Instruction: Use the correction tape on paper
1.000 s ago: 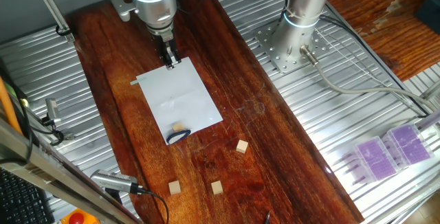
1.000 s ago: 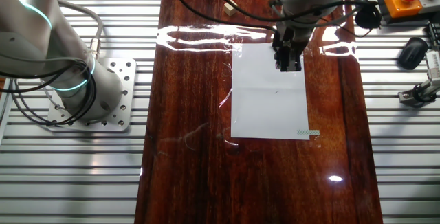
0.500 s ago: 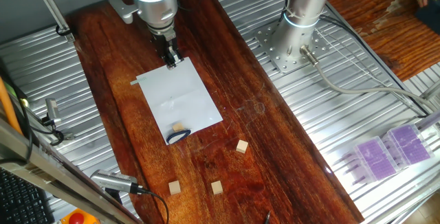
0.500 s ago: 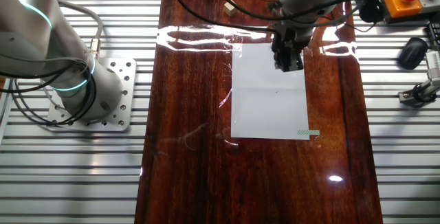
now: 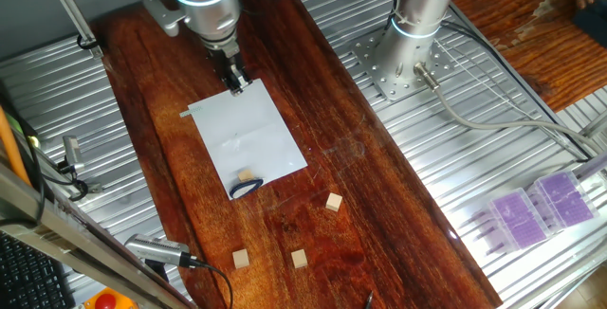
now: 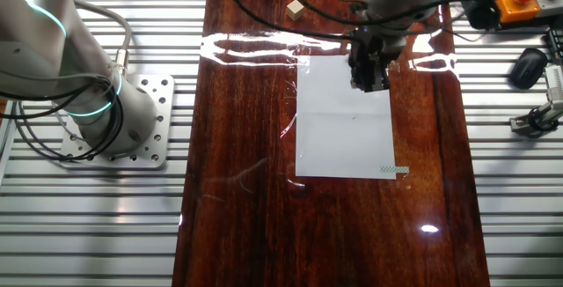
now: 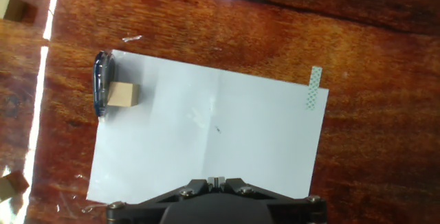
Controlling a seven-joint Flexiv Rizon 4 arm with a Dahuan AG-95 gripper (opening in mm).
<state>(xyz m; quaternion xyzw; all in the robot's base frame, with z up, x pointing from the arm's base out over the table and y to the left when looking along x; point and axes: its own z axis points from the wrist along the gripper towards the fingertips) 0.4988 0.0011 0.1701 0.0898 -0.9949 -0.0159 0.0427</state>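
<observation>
The white paper point(image 5: 248, 138) lies on the dark wooden board; it also shows in the other fixed view point(image 6: 345, 120) and the hand view point(image 7: 206, 141). The correction tape point(image 5: 247, 189), dark-rimmed and teardrop-shaped, lies at the paper's near edge next to a tan cube point(image 5: 248, 175). In the hand view the correction tape point(image 7: 101, 83) is at the paper's left edge, touching that cube point(image 7: 124, 93). My gripper point(image 5: 234, 80) hangs over the middle of the paper, shut and empty, about half a paper's length from the tape. Its fingertips point(image 7: 216, 180) are pressed together. In the other fixed view the gripper point(image 6: 369, 76) hides the tape.
Three loose wooden cubes point(image 5: 333, 201) point(image 5: 299, 258) point(image 5: 241, 258) lie on the board beyond the tape end. A green patterned strip point(image 7: 315, 88) sticks to one paper corner. A second arm's base point(image 5: 398, 63) stands on the metal table beside the board.
The hand has stayed in place and its gripper has closed fully from slightly open. The paper, correction tape and cubes have not moved.
</observation>
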